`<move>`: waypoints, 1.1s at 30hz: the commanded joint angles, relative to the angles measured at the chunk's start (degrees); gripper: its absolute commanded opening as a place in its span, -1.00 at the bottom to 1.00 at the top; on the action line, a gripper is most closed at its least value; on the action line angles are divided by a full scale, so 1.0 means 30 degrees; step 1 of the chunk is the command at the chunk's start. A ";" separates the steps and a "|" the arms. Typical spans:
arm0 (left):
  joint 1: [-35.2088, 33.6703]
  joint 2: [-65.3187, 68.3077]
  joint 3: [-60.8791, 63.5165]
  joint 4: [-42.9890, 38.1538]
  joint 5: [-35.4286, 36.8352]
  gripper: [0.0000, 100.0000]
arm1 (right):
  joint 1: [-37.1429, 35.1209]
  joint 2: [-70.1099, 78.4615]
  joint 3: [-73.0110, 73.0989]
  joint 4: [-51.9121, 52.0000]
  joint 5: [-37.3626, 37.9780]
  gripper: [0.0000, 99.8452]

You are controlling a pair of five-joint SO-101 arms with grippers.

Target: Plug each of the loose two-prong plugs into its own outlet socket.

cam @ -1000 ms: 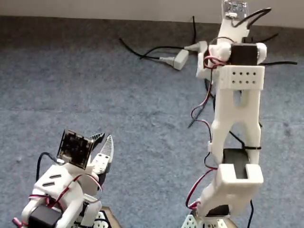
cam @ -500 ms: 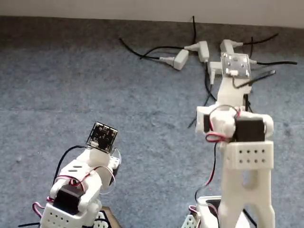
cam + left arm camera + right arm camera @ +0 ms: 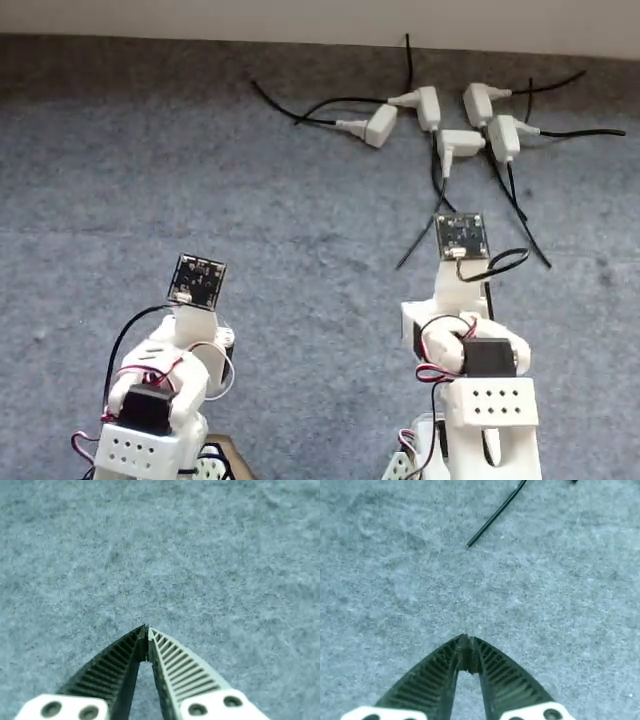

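Observation:
Several white plug and socket pieces on black cables lie in a cluster at the far side of the grey carpet: one (image 3: 380, 125) to the left, one (image 3: 428, 105) beside it, and others (image 3: 478, 100) (image 3: 503, 135) (image 3: 458, 142) to the right. I cannot tell which are joined. Both arms are folded back at the near edge, far from the cluster. My left gripper (image 3: 146, 631) is shut with nothing in it, pointing down at bare carpet. My right gripper (image 3: 468, 641) is likewise shut and holds nothing, and a loose black cable end (image 3: 492, 517) lies ahead of it.
Black cables (image 3: 520, 210) trail from the cluster toward the right arm's wrist camera (image 3: 461, 236). The left arm's wrist camera (image 3: 197, 282) sits at the near left. A pale wall strip (image 3: 300, 20) borders the carpet's far edge.
The right arm has drawn back from the plug cluster to the near side. The left arm has folded back too, and its gripper went from open to shut.

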 commanded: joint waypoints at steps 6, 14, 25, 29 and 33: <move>-0.0571 -0.0103 0.0425 0.0821 0.0029 -0.99 | 0.2945 -0.2183 0.5993 -0.4234 0.0352 -0.98; -0.1626 -0.0103 0.0396 0.2139 0.0088 -0.99 | 0.5026 -0.7429 0.9304 -0.0806 0.0322 -0.98; -0.1744 -0.0103 0.0425 0.2139 0.0117 -0.99 | 0.5172 -1.2674 1.0799 0.2593 0.0293 -0.98; -0.1744 -0.0103 0.0425 0.2139 0.0088 -0.99 | 0.5143 -1.3055 1.0857 0.2681 0.0293 -0.98; -0.1744 -0.0103 0.0425 0.2139 0.0088 -0.99 | 0.5143 -1.3084 1.0857 0.2681 0.0293 -0.98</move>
